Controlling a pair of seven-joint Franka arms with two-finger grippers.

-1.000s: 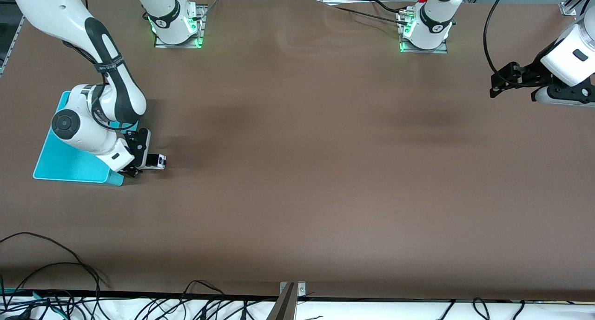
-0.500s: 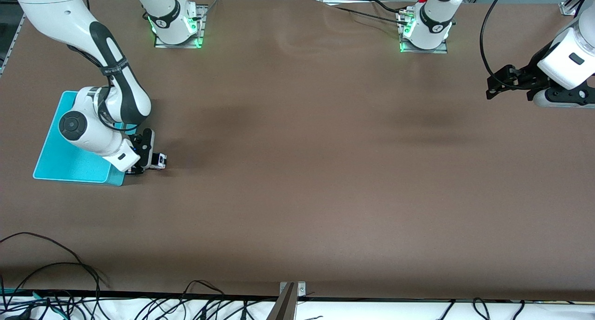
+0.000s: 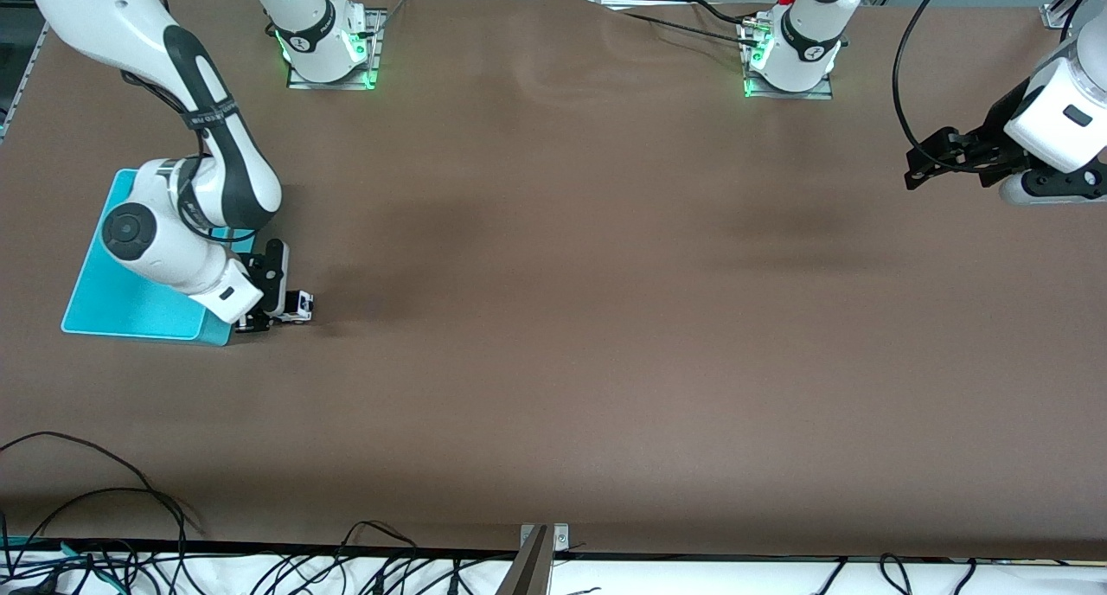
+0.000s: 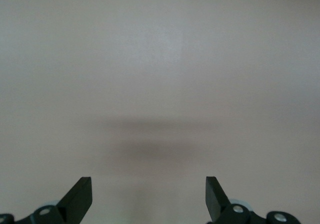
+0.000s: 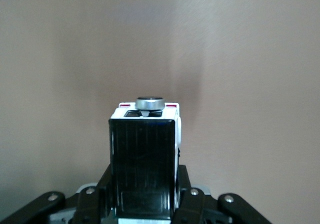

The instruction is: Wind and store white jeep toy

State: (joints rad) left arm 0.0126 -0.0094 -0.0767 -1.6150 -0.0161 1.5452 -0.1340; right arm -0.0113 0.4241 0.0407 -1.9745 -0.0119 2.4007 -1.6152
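1. Front view: our right gripper (image 3: 278, 311) is low at the counter (image 3: 553, 318), just beside the corner of the turquoise bin (image 3: 130, 305) that lies nearest the camera, at the right arm's end. Its fingers are closed on the white jeep toy (image 3: 297, 305), which pokes out from them toward the middle of the counter, at or just above the surface; we cannot tell if its wheels touch. Our left gripper (image 3: 930, 158) waits in the air over the bare counter at the left arm's end, well apart from the toy.

2. Left wrist view: we see only bare counter and the 2 fingers (image 4: 80, 198) of the left gripper (image 4: 148, 196) spread wide, holding nothing.

3. Right wrist view: the white jeep toy (image 5: 144, 161) sits between the fingers of the right gripper (image 5: 142, 204), black roof toward the camera, a round silver part at its end.

4. We judge the winding step is over: the toy is gripped and low at the counter, not over the bin. The next move calls for lifting it over the bin wall and releasing it.
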